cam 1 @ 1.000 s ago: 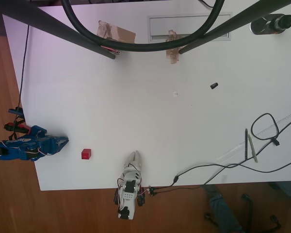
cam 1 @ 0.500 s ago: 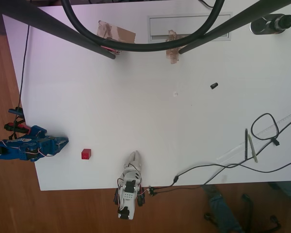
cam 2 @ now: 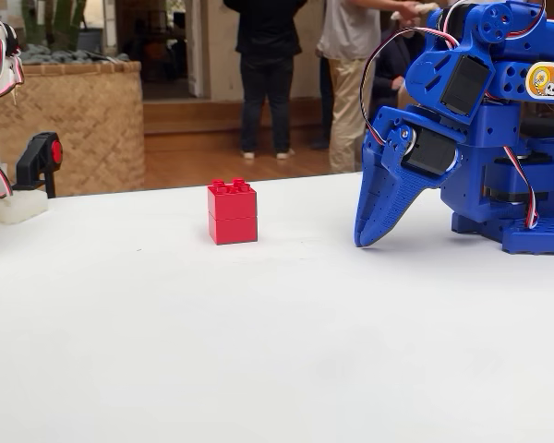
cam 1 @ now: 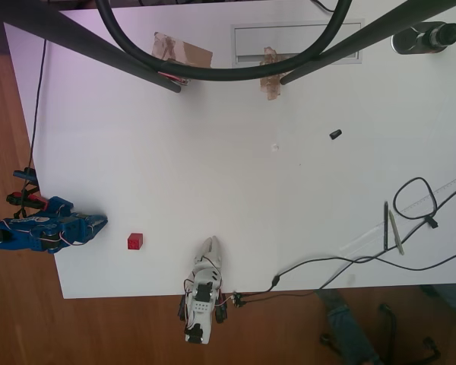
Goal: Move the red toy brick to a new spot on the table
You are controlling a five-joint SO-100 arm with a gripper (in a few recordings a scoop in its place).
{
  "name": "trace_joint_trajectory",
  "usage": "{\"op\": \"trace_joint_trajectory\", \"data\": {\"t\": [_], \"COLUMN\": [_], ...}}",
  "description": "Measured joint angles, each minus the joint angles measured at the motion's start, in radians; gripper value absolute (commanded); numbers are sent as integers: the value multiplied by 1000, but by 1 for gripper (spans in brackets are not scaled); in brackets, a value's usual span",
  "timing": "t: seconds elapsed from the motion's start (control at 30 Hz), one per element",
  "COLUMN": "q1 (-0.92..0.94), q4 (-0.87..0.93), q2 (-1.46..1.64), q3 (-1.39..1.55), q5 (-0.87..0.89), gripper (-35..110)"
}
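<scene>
Red toy brick (cam 2: pixel 232 211): glossy plastic, studded top, upright on smooth white table (cam 2: pixel 258 351), near its edge. Blue claw (cam 2: pixel 369 235): tapered plastic fingers pressed together, holding nothing, tips at tabletop, beside brick, apart.

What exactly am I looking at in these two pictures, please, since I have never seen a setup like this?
It is a small blue robot arm; its two-finger gripper is the pointed part, tip down near the white table. One picture looks straight down from above; there the gripper sits at the left edge. The other is taken low, at table height. The little red toy brick stands alone on the table, seen close up in the fixed view, apart from the gripper. Nothing is held. A small black cap lies farther off.
</scene>
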Motion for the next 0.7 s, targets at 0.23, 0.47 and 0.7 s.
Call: {"op": "trace_joint_trajectory", "data": {"t": [0.23, 0.47, 0.7], "q1": [28, 78, 81], "q4": [-17, -206, -357], "q2": [0, -207, -611], "q3": [0, -91, -376], "q5": [-28, -101, -86], "gripper": [0, 0, 5]}}
